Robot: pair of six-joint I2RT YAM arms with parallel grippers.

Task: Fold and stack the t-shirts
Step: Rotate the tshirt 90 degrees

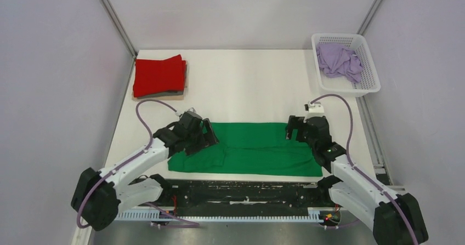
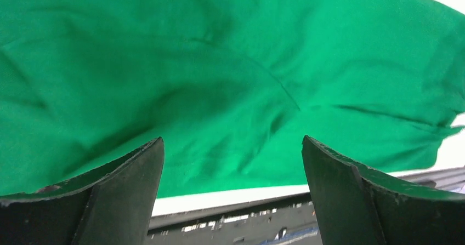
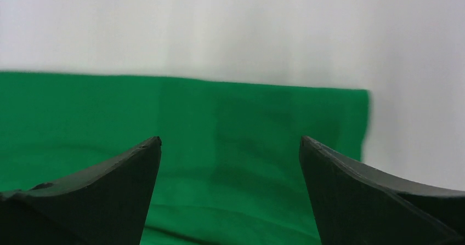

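top view. green t-shirt (image 1: 257, 146) lies flat on the white counter (image 1: 247, 86), lower centre of frame, as a wide band running left to right. its upper edge is straight; a fold line runs along its length, and a flap shows at the lower left.

left tool (image 2: 233, 146): sits over the left end of the green t-shirt. in the left wrist view both fingers (image 2: 126, 184) stand wide apart with nothing between them. creased green fabric fills most of that frame, with a strip of white counter and the dark rail along the bottom. cannot tell whether the tips touch the cloth.

right tool (image 3: 230, 141): sits at the upper right corner of the green t-shirt. jaws are spread wide and grip nothing. the right wrist view shows the shirt's far edge as a straight line across mid frame, its corner at right, bare white counter beyond.

red t-shirt (image 1: 159, 76): folded, upper left of the top view, at the far left corner of the counter. a darker layer shows at its right and lower edges; cannot tell what it is.

pale lilac t-shirt (image 1: 340, 61): crumpled inside the white lattice basket (image 1: 373, 75), upper right of the top view, well apart from both tools.
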